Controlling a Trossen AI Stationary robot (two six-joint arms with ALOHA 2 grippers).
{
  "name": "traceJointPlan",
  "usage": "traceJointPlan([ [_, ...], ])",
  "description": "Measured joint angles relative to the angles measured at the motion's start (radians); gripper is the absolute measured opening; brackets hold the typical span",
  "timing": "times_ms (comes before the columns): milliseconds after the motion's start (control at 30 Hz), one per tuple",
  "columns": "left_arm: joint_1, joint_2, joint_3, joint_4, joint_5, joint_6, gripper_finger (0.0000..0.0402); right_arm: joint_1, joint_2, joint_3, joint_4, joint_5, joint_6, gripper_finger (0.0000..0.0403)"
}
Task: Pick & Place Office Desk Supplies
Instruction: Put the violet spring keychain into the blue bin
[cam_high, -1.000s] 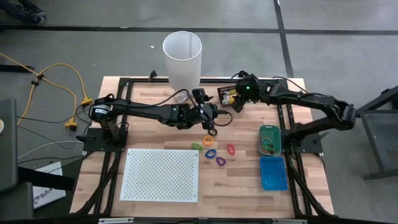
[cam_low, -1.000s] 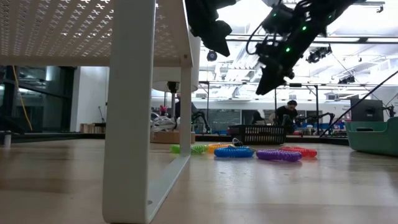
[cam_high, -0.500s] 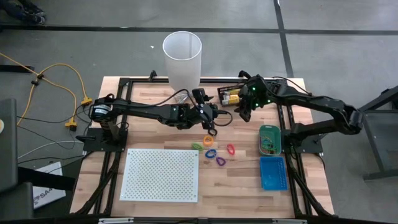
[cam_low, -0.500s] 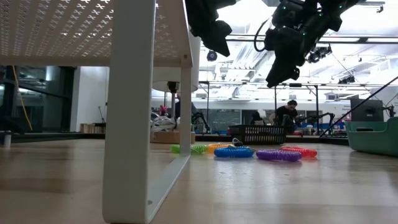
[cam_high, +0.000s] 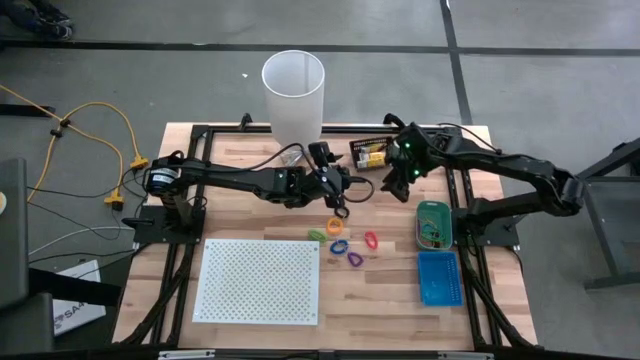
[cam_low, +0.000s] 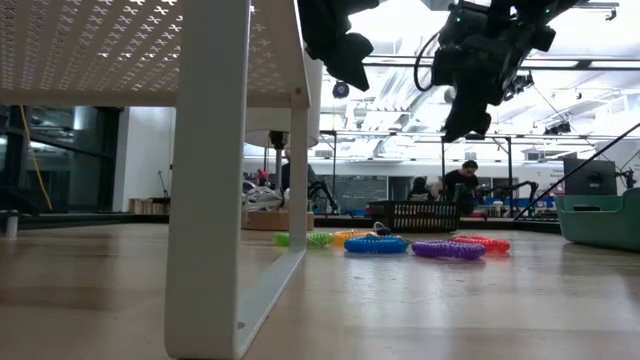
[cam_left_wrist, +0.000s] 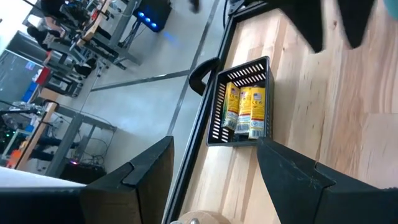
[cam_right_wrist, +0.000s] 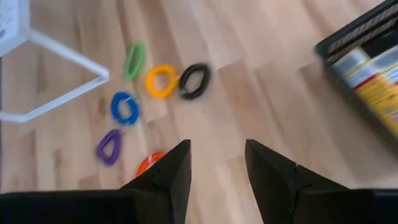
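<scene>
The table (cam_high: 250, 165) was pale wood planks on a dark frame, set on grey floor; a workshop with a person (cam_low: 463, 181) lay beyond. A white board (cam_high: 260, 280), white cylinder (cam_high: 294, 90), green bin (cam_high: 433, 222) and blue tray (cam_high: 438, 277) stood on it. Coiled loops (cam_high: 342, 243), green, orange, blue, purple, red and black, lay mid-table; yellow packets (cam_left_wrist: 245, 111) sat in a black basket (cam_high: 368, 152) at the far edge. The left gripper (cam_high: 337, 196) hung partly open above the loops; the right gripper (cam_high: 398, 186) hovered partly open, empty, beside the basket.

No legible text. Printing on yellow-orange packets (cam_left_wrist: 245, 111) in black mesh basket (cam_left_wrist: 219, 106) too blurred to read.
</scene>
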Motion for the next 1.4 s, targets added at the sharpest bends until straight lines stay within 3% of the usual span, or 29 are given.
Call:
traceJointPlan([
  [100, 0.0, -0.005, 0.0, -0.036, 0.03, -0.001, 0.0221, 0.0, 0.0, 0.0, -0.034, -0.027, -0.003, 0.0137],
  [233, 0.0, -0.057, 0.0, -0.162, 0.218, -0.066, 0.0221, 0.0, 0.0, 0.0, -0.055, -0.027, -0.002, 0.0136],
  [367, 0.01, -0.142, -0.008, -0.261, 0.324, -0.143, 0.0221, 0.0, 0.0, 0.0, -0.05, -0.026, 0.017, 0.0136],
  [567, 0.039, -0.304, -0.141, -0.243, 0.519, -0.201, 0.0221, 0.017, 0.001, 0.0, -0.045, -0.022, 0.064, 0.0136],
  [800, 0.028, -0.508, -0.375, -0.147, 0.541, -0.236, 0.0221, 0.103, 0.001, 0.0, -0.031, -0.023, 0.123, 0.0136],
  [1033, 0.024, -0.702, -0.58, -0.004, 0.729, -0.189, 0.0221, 0.186, 0.001, 0.0, -0.002, 0.032, 0.156, 0.0136],
  [1400, 0.024, -0.93, -0.796, 0.055, 0.728, -0.243, 0.0221, 0.338, 0.003, 0.0, 0.087, 0.095, 0.231, 0.0136],
])
